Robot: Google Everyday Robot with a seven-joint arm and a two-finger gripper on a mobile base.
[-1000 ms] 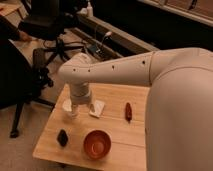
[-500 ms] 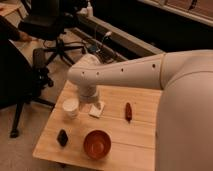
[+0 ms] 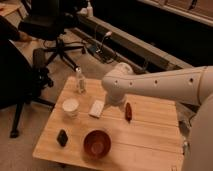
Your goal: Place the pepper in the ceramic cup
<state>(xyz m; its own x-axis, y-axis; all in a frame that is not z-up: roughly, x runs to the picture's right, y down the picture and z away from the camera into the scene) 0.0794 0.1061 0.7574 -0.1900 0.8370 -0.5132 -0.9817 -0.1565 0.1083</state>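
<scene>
pepper (image 3: 128,111) lies flat on table (image 3: 150,136), well apart from cup (image 3: 70,106). gripper (image 3: 118,101) hangs just beside pepper, on the cup side; whether open or closed, cannot tell. advice: centre over pepper's middle, grip across its slim body, descend straight.

On the surface (image 3: 150,145), the ceramic cup (image 3: 70,106) stands at the left, with a bottle (image 3: 80,80) behind it near the far edge and a flat block (image 3: 96,108) just beside it on the right. The pepper (image 3: 128,111) lies further right, apart from both. Toward the front edge a small block (image 3: 62,137) sits left of a bowl (image 3: 97,143), and the tool (image 3: 116,101) is above the surface between flat block and pepper.
</scene>
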